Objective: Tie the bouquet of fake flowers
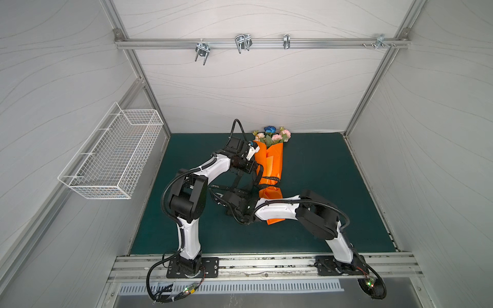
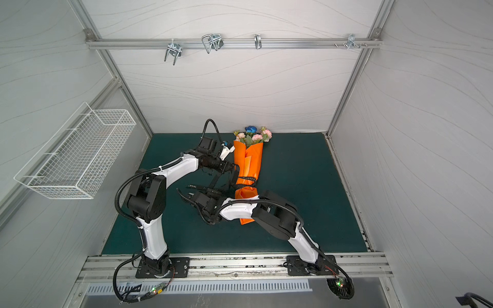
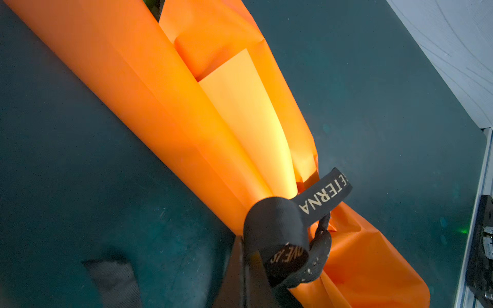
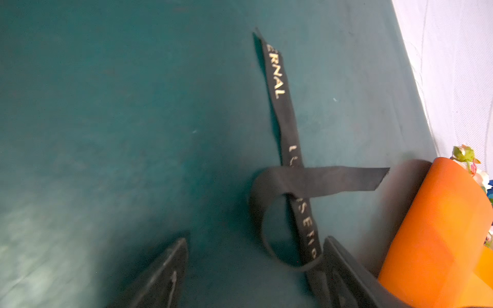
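Observation:
The bouquet of fake flowers [image 1: 272, 134] [image 2: 253, 134] lies on the green mat in orange wrapping paper [image 1: 269, 165] [image 3: 186, 120], blooms toward the back wall. A black lettered ribbon [image 1: 270, 178] [image 3: 322, 197] circles the wrap's narrow lower part. My left gripper [image 1: 256, 170] [image 3: 244, 266] sits at the wrap's left side, shut on a loop of the ribbon. My right gripper [image 1: 218, 198] [image 4: 256, 240] is low over the mat left of the wrap, open and holding nothing. The ribbon's loose ends [image 4: 282, 112] cross on the mat, one strand resting against a right finger.
My right forearm [image 1: 274, 210] crosses over the bottom end of the wrapping. A white wire basket [image 1: 112, 154] hangs on the left wall. Metal hooks [image 1: 242, 42] hang from the rail on the back wall. The mat [image 1: 333, 186] runs out to the side walls.

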Controlling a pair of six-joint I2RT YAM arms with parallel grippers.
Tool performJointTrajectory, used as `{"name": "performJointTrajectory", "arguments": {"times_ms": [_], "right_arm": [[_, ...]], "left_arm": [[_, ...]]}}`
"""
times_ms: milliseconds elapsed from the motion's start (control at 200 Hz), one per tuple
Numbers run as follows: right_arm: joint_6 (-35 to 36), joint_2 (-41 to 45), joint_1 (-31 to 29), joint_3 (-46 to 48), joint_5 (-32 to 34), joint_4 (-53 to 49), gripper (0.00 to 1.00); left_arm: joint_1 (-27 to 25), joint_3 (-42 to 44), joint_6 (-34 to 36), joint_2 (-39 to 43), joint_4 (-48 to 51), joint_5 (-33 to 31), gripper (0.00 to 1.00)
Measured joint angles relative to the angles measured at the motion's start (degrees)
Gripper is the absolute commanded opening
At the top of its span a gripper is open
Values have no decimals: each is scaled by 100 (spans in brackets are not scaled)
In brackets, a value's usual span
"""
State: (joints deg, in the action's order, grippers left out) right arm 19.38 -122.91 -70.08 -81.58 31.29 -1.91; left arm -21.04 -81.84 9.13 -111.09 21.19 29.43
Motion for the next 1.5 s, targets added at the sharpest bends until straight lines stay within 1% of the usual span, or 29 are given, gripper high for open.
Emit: {"name": "performJointTrajectory", "arguments": {"times_ms": [70,85,140,165,200,235,240,255,270,285,310,440,530,750,945,1080,1190,1220,1321,1331,1361,1416,1471,1481,1501], "right_arm": [[13,-107,92,-151,-22,-11,67],[52,-133,114,-181,-37,-11,64],[11,-229,181,-295,-79,-24,57],[20,-269,205,-337,-129,-42,53],[7,-315,238,-382,-188,-57,41],[-4,-343,262,-411,-247,-72,24],[-26,-348,267,-417,-258,-79,23],[17,-350,278,-422,-282,-92,14],[2,-358,286,-431,-306,-111,8],[-17,-358,297,-431,-319,-118,3],[-13,-358,310,-428,-352,-144,0],[-24,-304,280,-315,-439,-160,0],[-28,-63,212,-57,-448,-175,0],[-105,1038,168,385,-476,-149,0],[-400,1956,170,846,-431,7,0],[-942,2769,280,1591,-275,55,0],[-1773,3615,614,2339,-197,22,0],[-2033,3818,750,2516,-192,-2,8],[-3115,4468,1362,3174,-203,-63,9],[-3200,4522,1432,3241,-203,-66,11],[-3547,4658,1602,3418,-199,-114,23],[-4138,4887,1875,3766,-208,-269,33],[-4743,5075,2057,4081,-210,-470,52],[-4798,5104,2076,4135,-216,-525,54],[-5027,5171,2122,4236,-208,-601,54]], "left_arm": [[0,-2,-4,-7,0,17,0],[0,-2,-7,-7,0,20,0],[0,-2,-20,-17,0,24,0],[0,-4,-22,-20,-2,26,0],[0,-11,-24,-33,-2,28,0],[0,-13,-26,-48,-2,33,0],[0,-13,-28,-52,-2,35,0],[0,-13,-28,-55,-2,37,0],[0,-13,-28,-61,0,39,0],[0,-13,-28,-63,2,42,0],[0,-13,-28,-72,2,42,0],[0,-13,-24,-79,2,42,0],[0,-13,-17,-76,2,37,0],[0,-9,-17,-76,-9,17,0],[0,79,-17,-68,-94,-33,0],[0,304,-15,15,-223,-94,0],[0,483,-11,103,-225,-166,0],[0,503,-4,111,-221,-181,0],[0,533,22,118,-236,-223,0],[0,540,24,122,-243,-229,0],[0,564,28,140,-262,-243,0],[0,621,33,190,-267,-267,0],[0,686,37,262,-278,-293,0],[0,695,39,273,-280,-293,0],[0,719,44,299,-284,-299,0]]}}
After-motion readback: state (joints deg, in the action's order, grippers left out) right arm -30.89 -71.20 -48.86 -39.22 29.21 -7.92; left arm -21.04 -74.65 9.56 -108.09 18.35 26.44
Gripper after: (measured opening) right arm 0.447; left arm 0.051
